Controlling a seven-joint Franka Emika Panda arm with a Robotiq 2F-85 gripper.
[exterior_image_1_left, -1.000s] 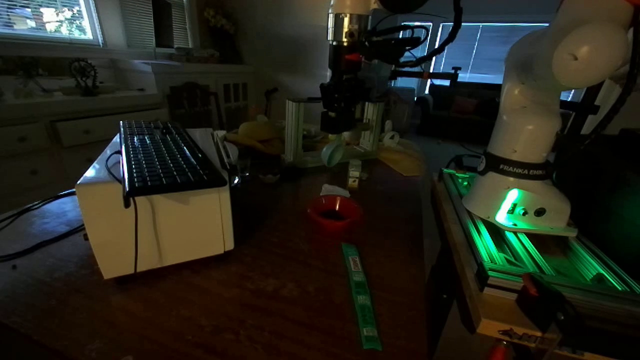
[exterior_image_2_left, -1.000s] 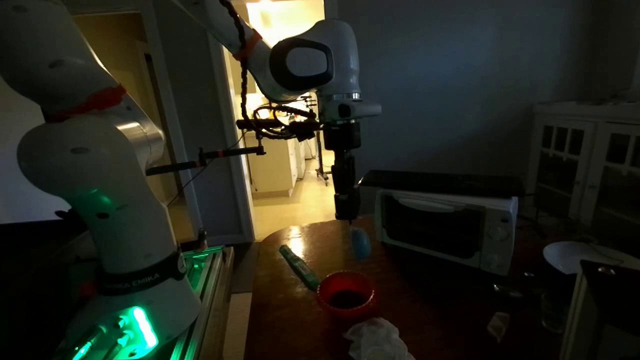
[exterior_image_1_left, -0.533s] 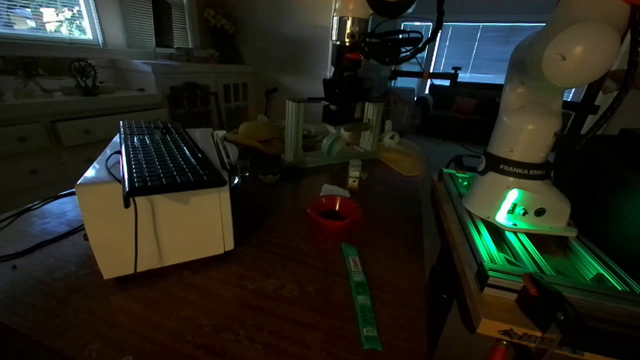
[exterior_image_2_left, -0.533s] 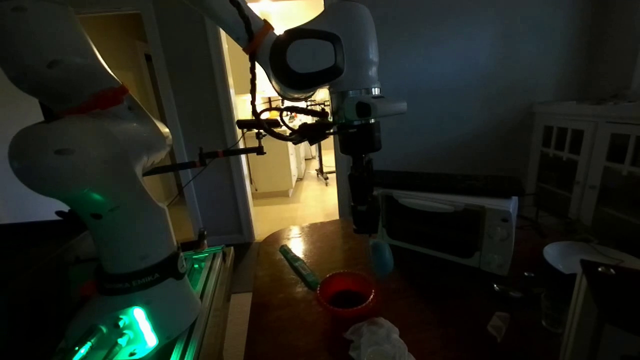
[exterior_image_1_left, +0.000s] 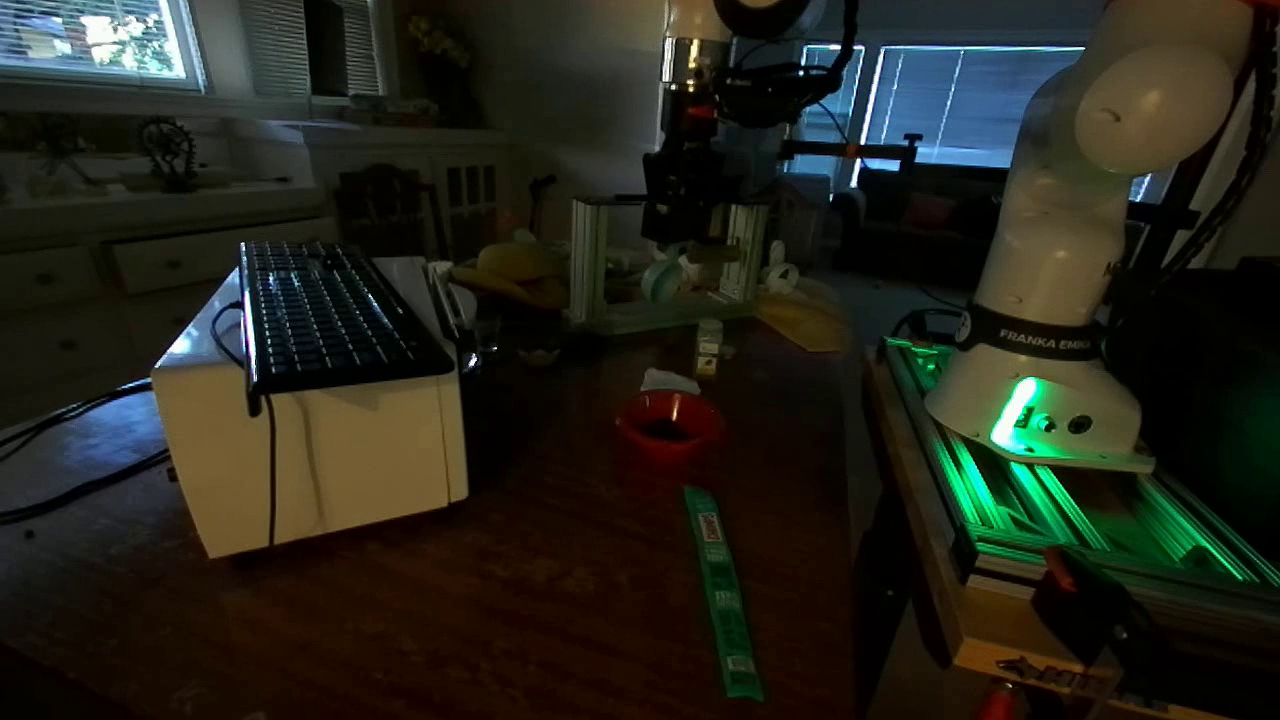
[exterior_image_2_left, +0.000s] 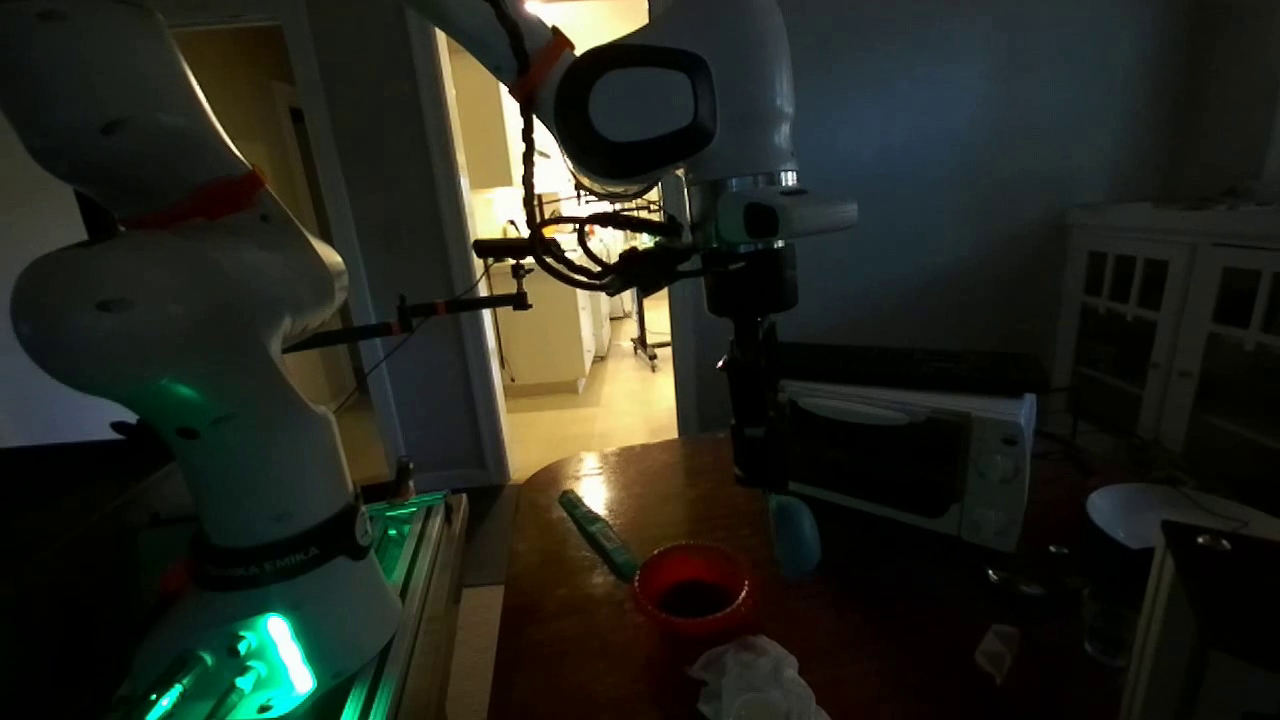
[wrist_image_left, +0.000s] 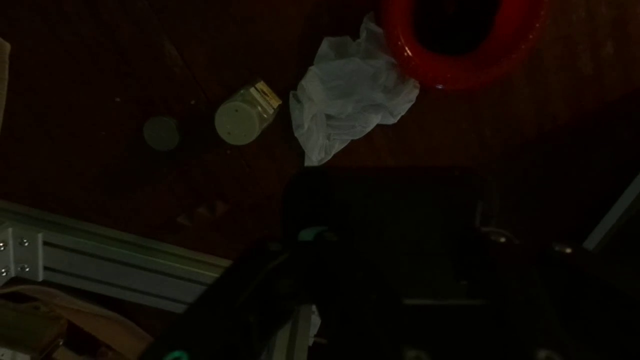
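Observation:
My gripper (exterior_image_2_left: 762, 485) points down above the table and also shows in an exterior view (exterior_image_1_left: 668, 238). It is shut on a rounded light-blue thing (exterior_image_2_left: 795, 537), which hangs below the fingertips and also shows there (exterior_image_1_left: 662, 280). The hold itself is too dark to see, and in the wrist view only a teal sliver (wrist_image_left: 313, 233) shows at the dark jaws. A red bowl (exterior_image_2_left: 700, 628) stands below and to one side, also in the wrist view (wrist_image_left: 440, 75). A crumpled white plastic bag (wrist_image_left: 350, 95) lies against the bowl. A small jar (wrist_image_left: 237, 122) stands near the bag.
A long green packet (exterior_image_1_left: 722, 590) lies by the bowl. A white toaster oven (exterior_image_1_left: 340, 470) bears a black keyboard (exterior_image_1_left: 330, 315). A metal-profile frame (exterior_image_1_left: 588, 265) stands at the table's far end. A white plate (exterior_image_2_left: 1140, 510) and a glass (exterior_image_2_left: 1105, 625) are near it.
My gripper has moved right and lower in an exterior view, carrying the light-blue thing along from above the table's far part to the oven side of the bowl. The other things stay put.

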